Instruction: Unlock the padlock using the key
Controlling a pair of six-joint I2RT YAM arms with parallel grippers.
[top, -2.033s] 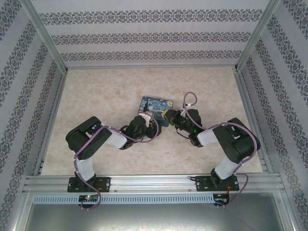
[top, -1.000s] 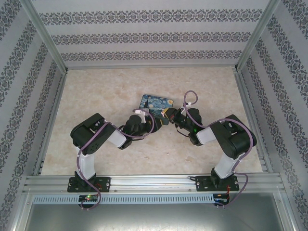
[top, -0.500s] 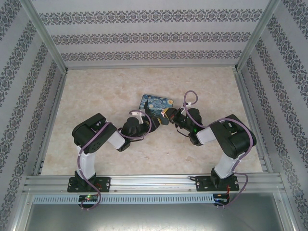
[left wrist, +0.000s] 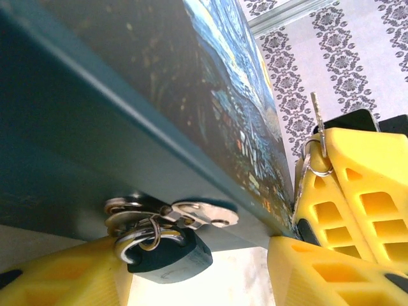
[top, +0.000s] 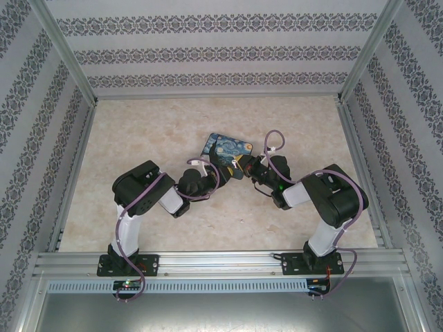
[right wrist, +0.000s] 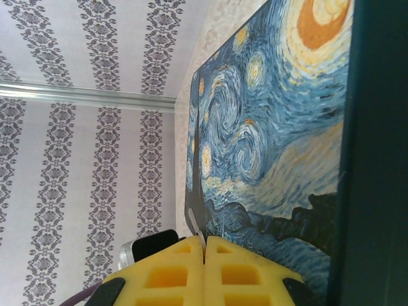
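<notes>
Bright, even light, faint shadows; close up the tin blurs dark, the padlock slightly soft.

surface: beige marbled table | on it: blue painted tin, mid-table

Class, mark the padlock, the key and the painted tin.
padlock (left wrist: pixel 169 260), left wrist view, teal body.
key (left wrist: pixel 317 121), left wrist view, its blade.
painted tin (right wrist: pixel 268 127), right wrist view, printed lid.

I can read no text, label, brand or number anywhere. The tin carries a swirling painted night sky, the walls a repeated ornament.
</notes>
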